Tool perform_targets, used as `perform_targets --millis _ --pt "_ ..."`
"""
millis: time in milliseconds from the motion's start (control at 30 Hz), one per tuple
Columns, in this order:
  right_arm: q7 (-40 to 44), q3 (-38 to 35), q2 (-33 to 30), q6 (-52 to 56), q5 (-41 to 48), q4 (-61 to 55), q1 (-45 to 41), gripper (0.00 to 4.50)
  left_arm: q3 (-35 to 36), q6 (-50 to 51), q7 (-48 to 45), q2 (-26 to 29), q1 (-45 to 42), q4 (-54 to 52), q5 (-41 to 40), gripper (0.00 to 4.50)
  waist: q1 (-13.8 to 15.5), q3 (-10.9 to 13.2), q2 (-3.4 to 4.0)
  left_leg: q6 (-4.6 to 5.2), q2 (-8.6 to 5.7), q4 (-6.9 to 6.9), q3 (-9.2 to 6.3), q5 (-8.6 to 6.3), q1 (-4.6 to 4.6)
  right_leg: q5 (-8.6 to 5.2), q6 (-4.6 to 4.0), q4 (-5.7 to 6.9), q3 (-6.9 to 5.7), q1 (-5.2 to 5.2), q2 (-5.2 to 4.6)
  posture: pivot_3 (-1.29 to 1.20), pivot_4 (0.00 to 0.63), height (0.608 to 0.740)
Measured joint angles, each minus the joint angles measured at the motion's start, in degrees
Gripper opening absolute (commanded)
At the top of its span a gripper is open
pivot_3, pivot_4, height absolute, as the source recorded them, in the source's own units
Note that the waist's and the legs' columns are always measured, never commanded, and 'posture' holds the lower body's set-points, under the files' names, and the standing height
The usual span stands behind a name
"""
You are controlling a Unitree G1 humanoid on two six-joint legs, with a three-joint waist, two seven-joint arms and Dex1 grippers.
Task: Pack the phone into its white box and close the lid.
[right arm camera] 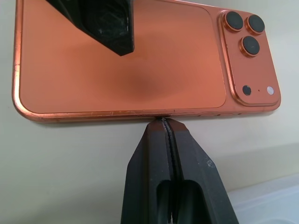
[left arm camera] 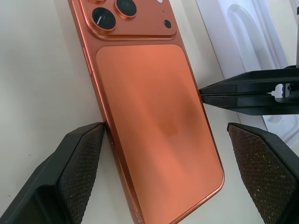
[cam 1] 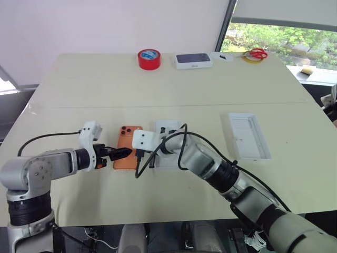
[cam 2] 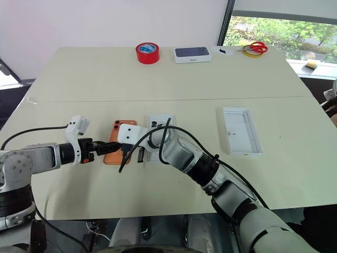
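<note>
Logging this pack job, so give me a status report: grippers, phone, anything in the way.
Left gripper open, straddling the phone's left edge. Right gripper shut, tips at the phone's long edge. Phone flat, camera side up, on the table. White insert beside it.

Phone (cam 1: 128, 147) on table (cam 1: 79, 89) – insert (cam 1: 166, 129) just right, lid (cam 1: 248, 136) farther right, tape roll (cam 1: 149, 59) behind.

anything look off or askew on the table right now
Nothing looks damaged or spilled. The flat orange smartphone lies camera side up on the table, slightly skewed, beside a flat white insert. The shallow white cardboard tray sits well apart from it, so the phone is not yet packed.
</note>
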Motion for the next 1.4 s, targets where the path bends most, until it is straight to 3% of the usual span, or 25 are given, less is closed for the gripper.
perform_targets --millis 367,733,1000,1100,1167,1400 --pt "0.2 -0.55 -0.05 0.05 -0.86 -0.14 0.41 0.0 4.39 2.52 2.63 -8.67 -3.41 4.15 -2.83 4.4 0.03 -0.07 -0.08 0.01 -0.01 0.02 -0.04 0.0 0.04 0.0 0.0 -0.01 -0.03 0.08 -0.01 0.0 0.15 0.73" --pt "-0.03 -0.62 0.11 -0.08 -0.93 -0.38 0.87 0.0 3.72 3.09 4.33 -7.91 -5.13 6.94 -5.29 4.4 -0.44 -0.07 -0.08 -0.02 0.02 -0.04 -0.04 0.01 0.05 0.0 0.0 -0.01 -0.02 0.03 0.03 0.0 0.15 0.73" --pt "-0.16 -0.64 0.11 -0.03 -0.93 -0.89 1.3 0.0 8.08 3.08 5.53 -6.71 -7.02 11.24 -4.16 4.4 -0.48 -0.07 -0.08 -0.02 0.03 -0.06 -0.02 0.01 0.04 0.0 0.0 -0.01 -0.02 0.0 0.04 0.0 0.15 0.73" --pt "-0.19 -0.66 0.09 -0.05 -0.92 -0.92 1.32 0.0 8.36 3.08 5.83 -6.7 -6.95 11.42 -3.96 3.64 -0.5 -0.07 -0.08 -0.02 0.03 -0.06 -0.03 0.01 0.04 0.0 0.0 -0.01 -0.02 -0.01 0.04 0.0 0.15 0.73" --pt "-0.18 -0.67 0.07 -0.04 -0.92 -1.01 1.34 0.0 8.45 3.08 6.31 -6.71 -6.58 11.81 -3.78 2.68 -0.49 -0.06 -0.08 -0.02 0.03 -0.07 -0.02 0.01 0.03 0.0 0.0 -0.01 -0.02 -0.02 0.03 0.0 0.15 0.73" --pt "-0.22 -0.86 -0.24 0.49 -0.87 -2.05 1.98 0.0 8.95 3.08 6.97 -7.2 -5.8 12.11 -4.66 2.68 -0.45 -0.06 -0.09 -0.02 0.02 -0.06 -0.03 0.01 0.03 0.0 0.0 -0.02 -0.02 -0.02 0.02 0.0 0.15 0.73"
